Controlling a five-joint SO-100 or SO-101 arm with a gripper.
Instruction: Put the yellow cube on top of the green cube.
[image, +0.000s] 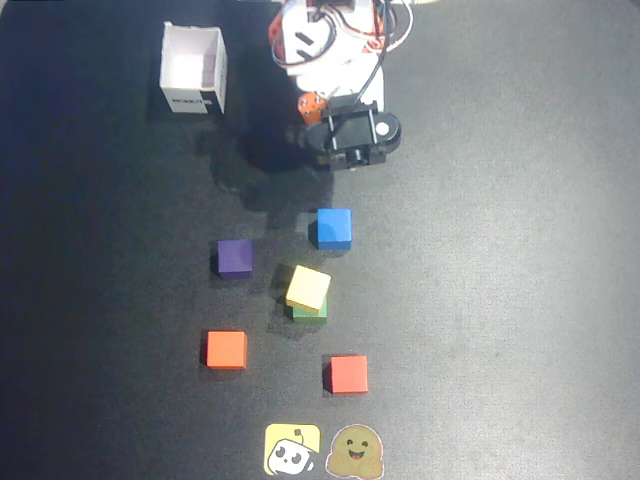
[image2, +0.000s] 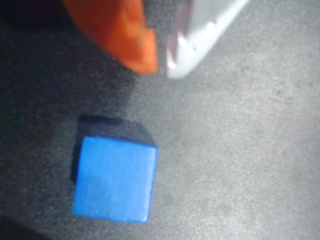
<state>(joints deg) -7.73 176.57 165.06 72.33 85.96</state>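
In the overhead view the yellow cube (image: 308, 287) rests on top of the green cube (image: 309, 313), turned slightly askew, so only a green strip shows at its lower edge. My arm (image: 335, 60) is drawn back at the top of that view, well away from the stack. In the wrist view my gripper (image2: 161, 69) hangs above the dark mat. Its orange finger (image2: 125, 35) and white finger (image2: 200, 35) nearly meet at the tips, with nothing between them. Neither the yellow nor the green cube shows in the wrist view.
A blue cube (image: 334, 227) (image2: 115, 182) lies just below the gripper. A purple cube (image: 235, 257), an orange cube (image: 227, 350) and a red cube (image: 348, 374) surround the stack. A white open box (image: 193, 70) stands top left. Two stickers (image: 292, 450) lie at the bottom edge.
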